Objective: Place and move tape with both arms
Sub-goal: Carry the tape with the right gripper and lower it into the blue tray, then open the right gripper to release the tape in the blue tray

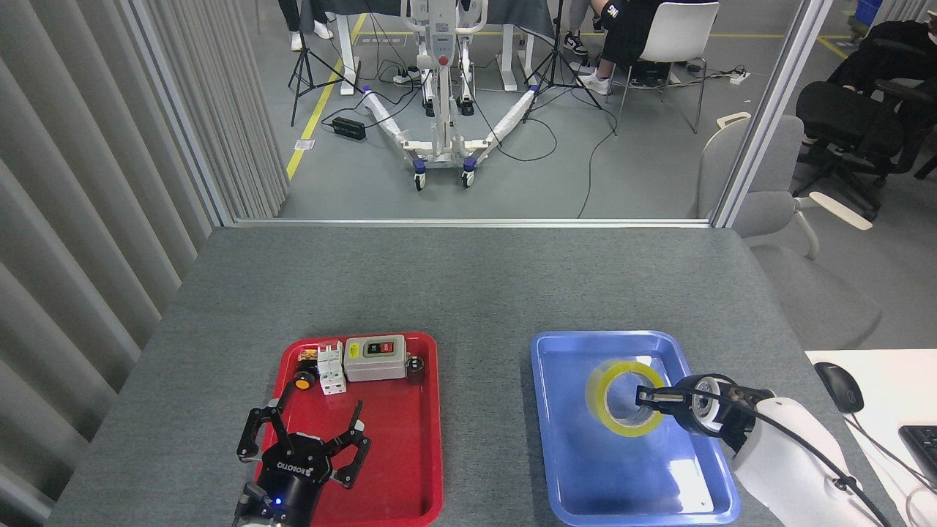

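Note:
The yellow translucent tape [607, 417] lies almost flat inside the blue tray [564, 454], its hole facing up. My right gripper [650, 397] reaches in from the right and is seen nearly end-on. Its dark fingers [659, 396] are pinched over the roll's right rim, one inside the hole. My left gripper [304, 433] hovers open above the near part of the red tray [410, 468], its black fingers spread with nothing between them.
At the far end of the red tray sit a grey switch box [375, 358], a white breaker [330, 368] and an orange-capped button [301, 380]. A mouse [838, 386] and keyboard corner [924, 446] lie on a white desk at right. A glass partition edges the table's far side.

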Available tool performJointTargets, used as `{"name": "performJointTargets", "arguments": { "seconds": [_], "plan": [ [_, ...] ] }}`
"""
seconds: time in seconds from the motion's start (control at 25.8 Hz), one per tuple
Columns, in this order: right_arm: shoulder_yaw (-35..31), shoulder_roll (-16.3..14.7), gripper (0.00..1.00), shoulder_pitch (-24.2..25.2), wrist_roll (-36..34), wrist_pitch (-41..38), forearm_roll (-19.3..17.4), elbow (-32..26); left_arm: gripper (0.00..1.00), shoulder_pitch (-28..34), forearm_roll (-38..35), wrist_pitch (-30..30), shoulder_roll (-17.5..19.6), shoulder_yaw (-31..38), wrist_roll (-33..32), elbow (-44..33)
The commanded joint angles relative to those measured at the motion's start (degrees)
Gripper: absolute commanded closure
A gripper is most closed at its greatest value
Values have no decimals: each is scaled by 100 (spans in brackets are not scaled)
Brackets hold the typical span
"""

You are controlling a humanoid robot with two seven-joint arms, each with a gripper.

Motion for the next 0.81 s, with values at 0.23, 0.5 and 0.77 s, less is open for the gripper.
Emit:
{"name": "performJointTargets", "arguments": {
  "seconds": [0.23, 0.5, 0.77],
  "plan": [
    [48, 158, 93, -109, -86, -236, 28, 399, 0, -67, 158, 44, 137, -7, 11, 136],
    [31, 149, 85, -92, -174, -333, 37, 425, 0, -103, 158, 44, 120, -7, 11, 101],
    [31, 140, 73, -83, -244, -341, 46, 425, 0, -322, 158, -9, 129, -16, -15, 145]
  ]
}}
